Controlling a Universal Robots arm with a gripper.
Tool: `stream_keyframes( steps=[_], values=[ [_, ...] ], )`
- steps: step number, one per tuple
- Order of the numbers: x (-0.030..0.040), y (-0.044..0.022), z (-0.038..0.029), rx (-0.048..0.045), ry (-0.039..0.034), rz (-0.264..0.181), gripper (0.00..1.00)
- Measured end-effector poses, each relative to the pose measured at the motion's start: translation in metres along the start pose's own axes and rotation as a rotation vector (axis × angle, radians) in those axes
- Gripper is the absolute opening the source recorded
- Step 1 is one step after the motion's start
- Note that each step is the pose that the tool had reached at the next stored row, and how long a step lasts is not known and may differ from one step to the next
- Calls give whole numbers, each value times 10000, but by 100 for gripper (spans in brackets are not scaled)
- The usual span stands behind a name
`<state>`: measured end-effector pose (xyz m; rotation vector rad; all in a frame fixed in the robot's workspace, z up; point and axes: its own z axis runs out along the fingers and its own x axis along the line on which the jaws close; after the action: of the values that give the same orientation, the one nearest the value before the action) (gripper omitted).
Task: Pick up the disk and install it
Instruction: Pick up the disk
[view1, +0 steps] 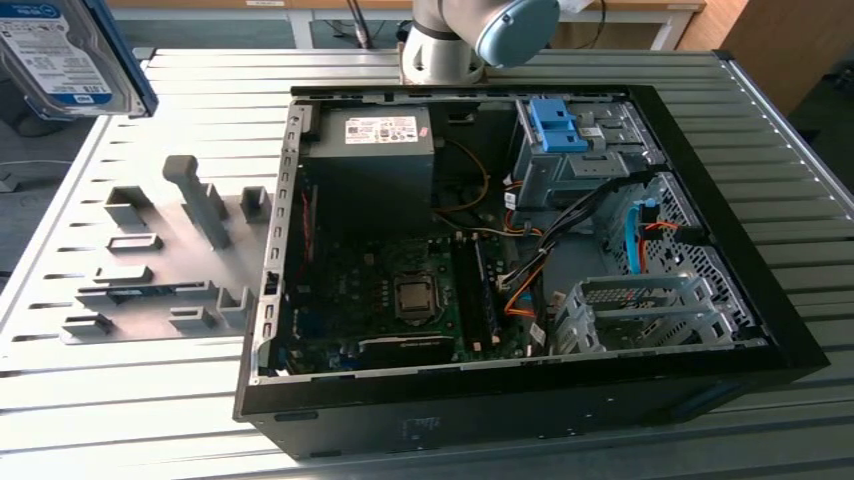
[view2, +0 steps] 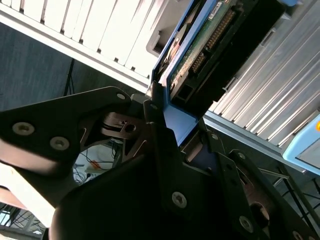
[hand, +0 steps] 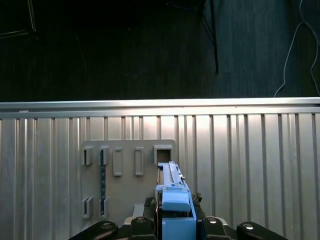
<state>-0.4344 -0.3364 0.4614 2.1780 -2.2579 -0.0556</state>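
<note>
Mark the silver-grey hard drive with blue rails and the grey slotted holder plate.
silver-grey hard drive (view1: 60, 55): exterior view, on its label.
grey slotted holder plate (view1: 167, 262): exterior view, bare flat surface.

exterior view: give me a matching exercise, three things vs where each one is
1 disk
2 grey fixture plate
3 blue bracket

A inside the open case
B lying flat on the table, beside the case
C raised clear of the table

Pairs: 1-C, 2-B, 3-A
</note>
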Motion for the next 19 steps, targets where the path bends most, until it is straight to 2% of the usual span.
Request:
stream_keyframes(
  steps=[12,19],
  values=[
    [-7,9,-329,-3,2,0,37],
    [-11,14,-497,0,0,0,37]
  ],
)
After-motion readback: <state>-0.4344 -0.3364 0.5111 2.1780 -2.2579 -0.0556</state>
